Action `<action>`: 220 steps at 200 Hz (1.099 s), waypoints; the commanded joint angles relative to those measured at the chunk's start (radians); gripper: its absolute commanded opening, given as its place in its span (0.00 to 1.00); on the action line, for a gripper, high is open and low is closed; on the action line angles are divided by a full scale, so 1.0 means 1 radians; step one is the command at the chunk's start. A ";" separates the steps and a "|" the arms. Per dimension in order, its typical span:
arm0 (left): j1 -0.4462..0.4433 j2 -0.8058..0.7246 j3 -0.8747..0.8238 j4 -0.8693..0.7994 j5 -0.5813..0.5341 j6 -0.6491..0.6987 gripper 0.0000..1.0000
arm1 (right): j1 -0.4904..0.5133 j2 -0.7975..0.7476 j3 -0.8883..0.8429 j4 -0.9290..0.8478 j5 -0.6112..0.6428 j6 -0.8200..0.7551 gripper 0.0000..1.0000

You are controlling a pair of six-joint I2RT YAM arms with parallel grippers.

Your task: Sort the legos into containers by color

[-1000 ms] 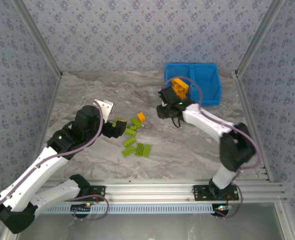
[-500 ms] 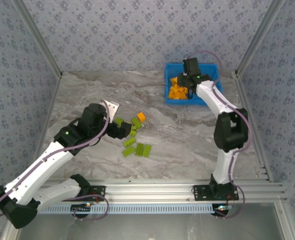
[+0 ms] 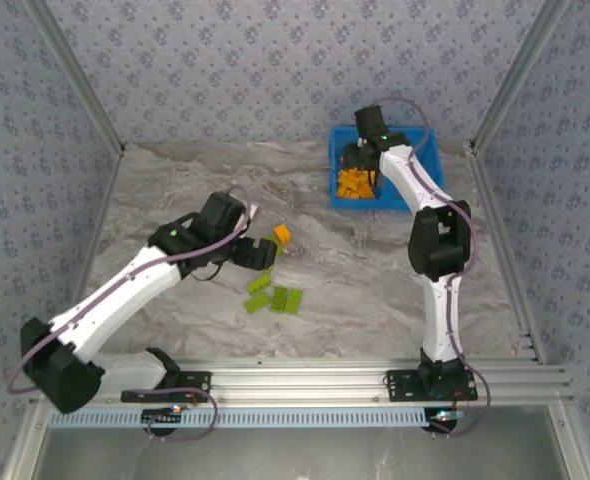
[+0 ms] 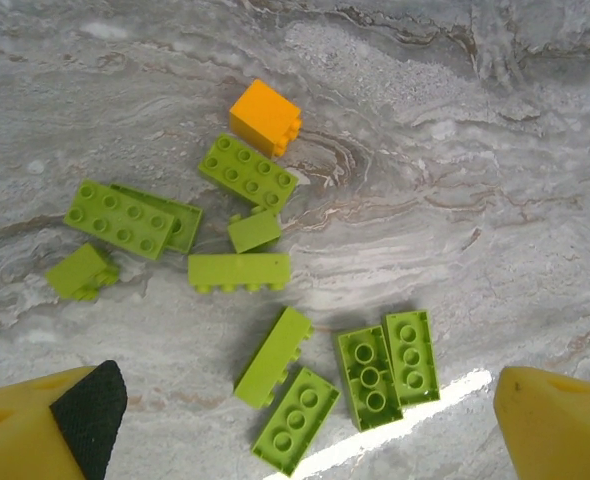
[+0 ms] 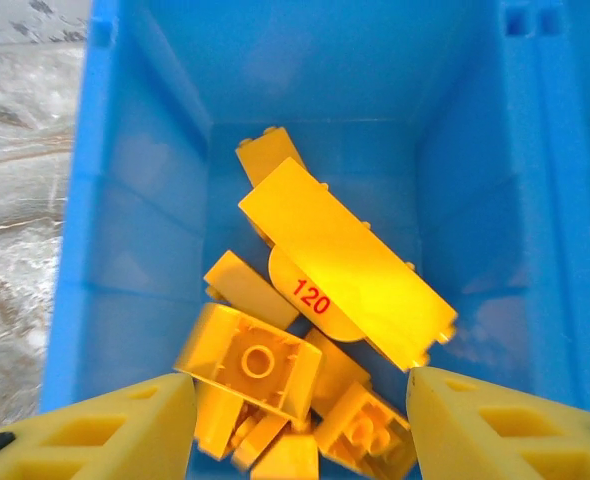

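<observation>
Several lime-green legos [image 4: 240, 270] lie scattered on the marble table, with one orange brick [image 4: 265, 117] at their far edge. My left gripper [image 4: 300, 430] hovers open above them, holding nothing; from above it [image 3: 263, 255] hangs over the left end of the green cluster [image 3: 275, 297]. The blue bin [image 3: 425, 175] stands at the back right. My right gripper [image 3: 360, 163] is over its left compartment, open [image 5: 300, 430], above a pile of orange legos [image 5: 255, 365]. A long orange brick [image 5: 345, 260] lies loose on top of that pile.
The bin's blue wall [image 5: 85, 230] separates the orange pile from the table, and the divider [image 5: 520, 200] rises on the other side. A lone orange brick [image 3: 282, 233] lies just beyond the green ones. Patterned walls and metal rails enclose the table.
The right gripper swung from beside the bin to over its left compartment and its jaws widened. The left gripper shifted right over the green bricks.
</observation>
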 commanded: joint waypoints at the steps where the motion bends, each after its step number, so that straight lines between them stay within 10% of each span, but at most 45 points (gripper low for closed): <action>1: 0.018 0.143 0.106 -0.009 0.034 0.039 0.93 | 0.011 -0.215 -0.078 -0.014 -0.021 -0.019 0.60; 104: 0.032 0.645 0.256 0.013 -0.026 0.341 0.92 | 0.126 -1.194 -0.977 0.015 -0.041 0.064 0.85; 174: 0.113 0.801 0.319 0.086 0.009 0.505 0.99 | 0.127 -1.274 -0.968 -0.036 -0.041 0.107 0.87; 220: 0.123 0.838 0.332 0.070 0.083 0.527 0.75 | 0.130 -1.291 -0.953 -0.026 -0.019 0.133 0.88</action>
